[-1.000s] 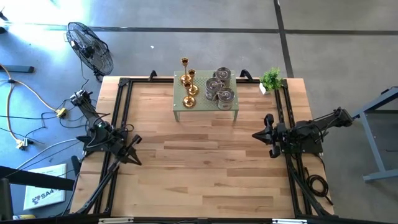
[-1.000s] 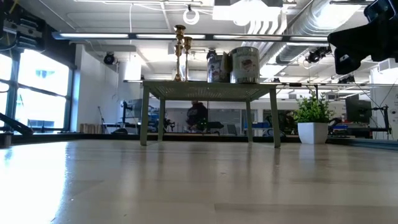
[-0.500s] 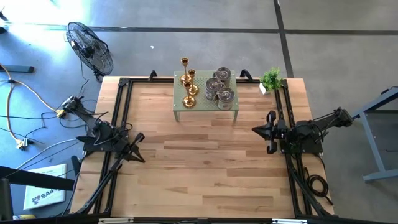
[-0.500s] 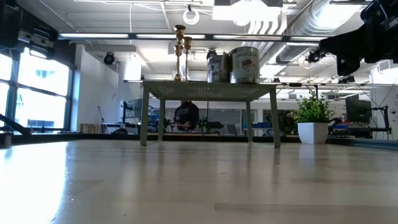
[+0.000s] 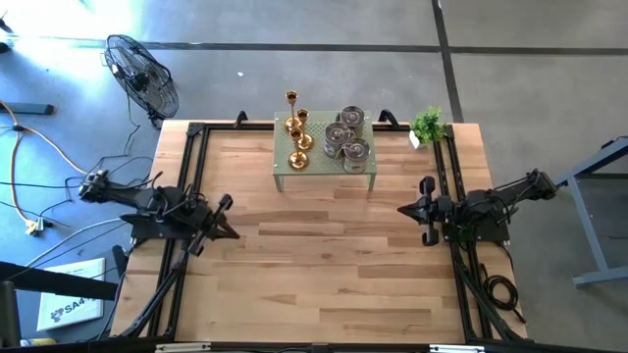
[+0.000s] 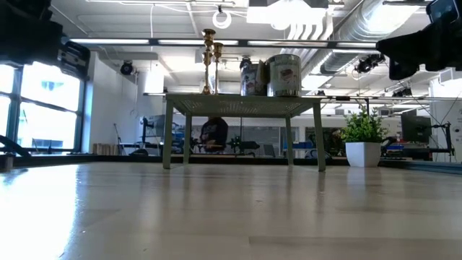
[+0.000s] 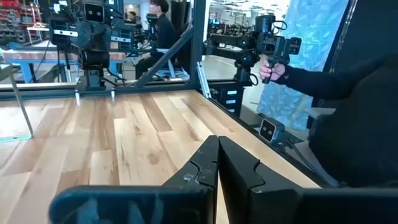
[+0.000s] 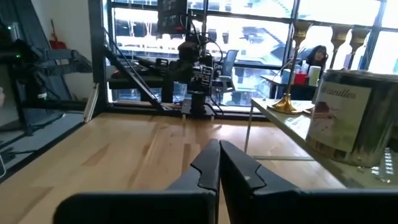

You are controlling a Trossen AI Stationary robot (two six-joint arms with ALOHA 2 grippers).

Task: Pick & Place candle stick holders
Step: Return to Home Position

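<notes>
Three gold candle stick holders [image 5: 294, 127] and three silver-grey jar-like holders [image 5: 345, 139] stand upright on a small green mesh-top stand [image 5: 324, 173] at the table's far middle. They also show in the low view, the gold ones [image 6: 211, 61] and the jars [image 6: 283, 74]. My left gripper [image 5: 224, 218] is shut and empty above the table's left side; its wrist view [image 7: 217, 163] shows the fingers together. My right gripper [image 5: 404, 209] is shut and empty above the right side [image 8: 219, 163], level with the stand's near right corner, a gold holder [image 8: 292, 68] and a jar [image 8: 345, 115] ahead.
A small green potted plant [image 5: 428, 125] stands at the far right corner. Black frame rails [image 5: 191, 176] run along both table sides. Bare wood [image 5: 314, 255] lies between the arms. A fan [image 5: 142, 74] stands on the floor. A person [image 7: 348, 93] stands beyond the table's edge.
My left arm has swung: its elbow has gone out past the table's left edge, and its gripper has moved a little toward the right and far edges, turning toward the table's middle. It stays shut. The holders have not moved.
</notes>
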